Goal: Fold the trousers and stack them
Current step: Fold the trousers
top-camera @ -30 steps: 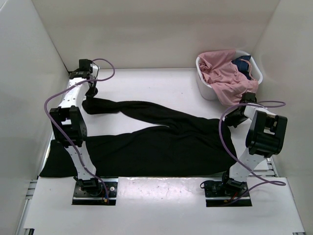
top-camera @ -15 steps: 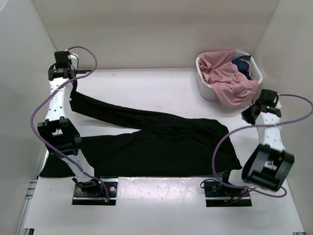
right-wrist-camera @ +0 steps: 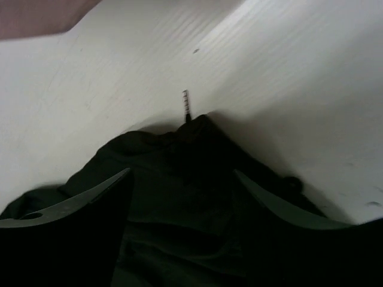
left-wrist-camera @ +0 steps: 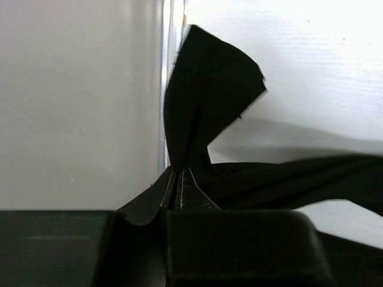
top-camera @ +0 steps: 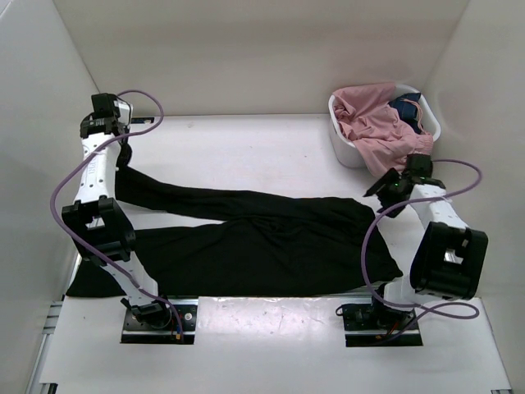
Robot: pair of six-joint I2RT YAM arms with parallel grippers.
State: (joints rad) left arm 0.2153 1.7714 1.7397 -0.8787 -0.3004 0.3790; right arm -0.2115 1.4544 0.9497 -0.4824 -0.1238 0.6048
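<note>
A: Two things differ from one second ago. The left claw (left-wrist-camera: 179,179) has carried the hem of the far leg toward the left wall, and it is clamped tight on that black cloth.
B: And the right claw (right-wrist-camera: 182,179)?
A: Half a second ago it was swung out to the right. Now it is back over the waist of the trousers (top-camera: 271,238), jaws spread wide, nothing between them.
B: Where do the trousers lie?
A: Across the middle of the counter (top-camera: 246,139), waist at the right, the near leg flat along the front edge, the far leg now pulled straighter. The basket (top-camera: 343,149) of pink clothes stands apart, behind.
B: What does it mean for the folding?
A: I think the spreading is almost finished. No fold is made yet, and the right side looks ready to take the waist
</note>
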